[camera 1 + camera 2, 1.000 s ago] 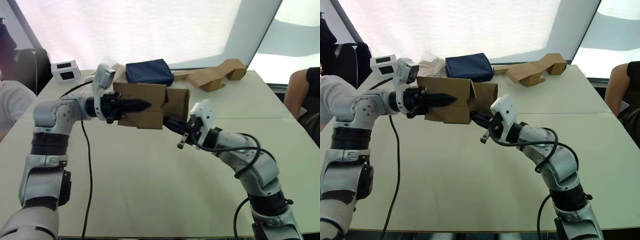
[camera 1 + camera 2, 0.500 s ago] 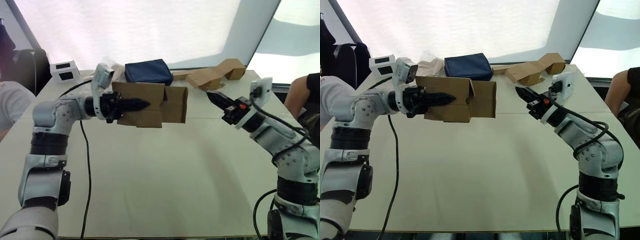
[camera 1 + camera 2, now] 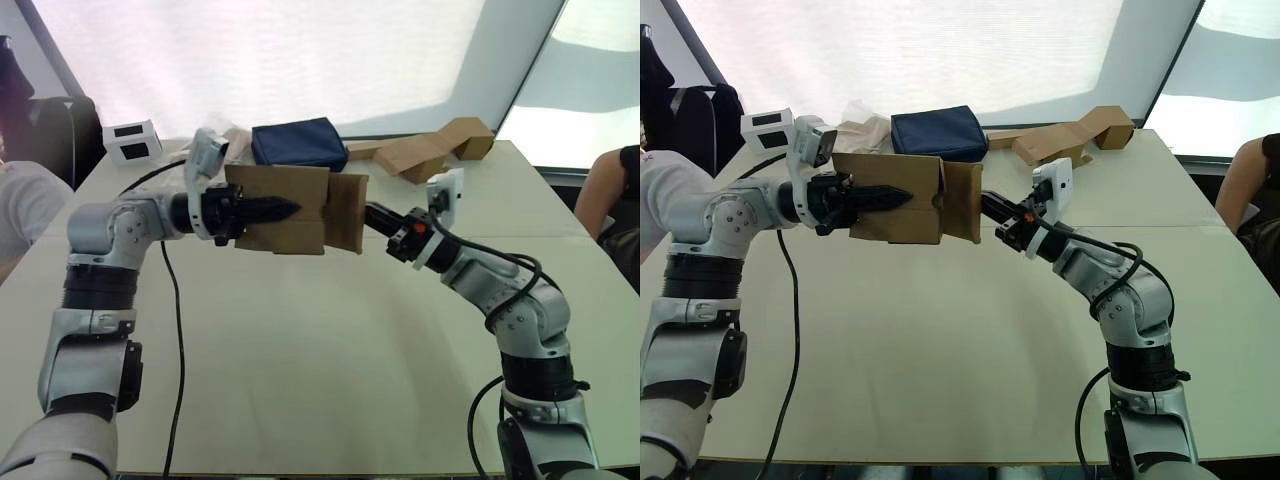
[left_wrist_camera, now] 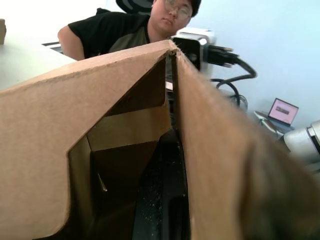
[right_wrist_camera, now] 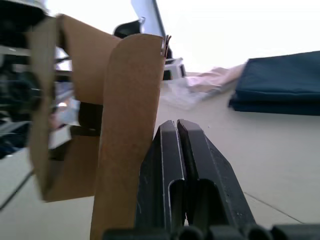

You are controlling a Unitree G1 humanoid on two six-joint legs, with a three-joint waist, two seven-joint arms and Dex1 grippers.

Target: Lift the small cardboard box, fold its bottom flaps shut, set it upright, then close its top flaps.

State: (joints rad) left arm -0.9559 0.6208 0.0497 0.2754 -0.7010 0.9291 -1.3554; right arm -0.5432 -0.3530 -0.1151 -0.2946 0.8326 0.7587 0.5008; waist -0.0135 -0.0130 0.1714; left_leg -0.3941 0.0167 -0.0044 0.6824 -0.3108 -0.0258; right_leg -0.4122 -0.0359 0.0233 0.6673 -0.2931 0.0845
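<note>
Your left gripper (image 3: 262, 210) stayed clamped on the small cardboard box (image 3: 280, 210), fingers pinched on its near wall, and the box hung sideways in the air above the table (image 3: 300, 340), just as it had a second before. The change was all on your right. A second back your right gripper (image 3: 378, 215) was tucked under the box's open end; half a second back you had swung it well clear, out toward the folded cardboard pieces (image 3: 430, 152). Then you brought it back in, fingers pressed together into one blunt point, and it met the outer face of the side flap (image 3: 347, 212). That flap had already swung some way inward, narrower to the eye than before. So I'd say you were in the middle of folding the bottom flaps, using the closed fingers as a pusher. The end was still partly open; setting the box upright and closing the other end remained ahead.
</note>
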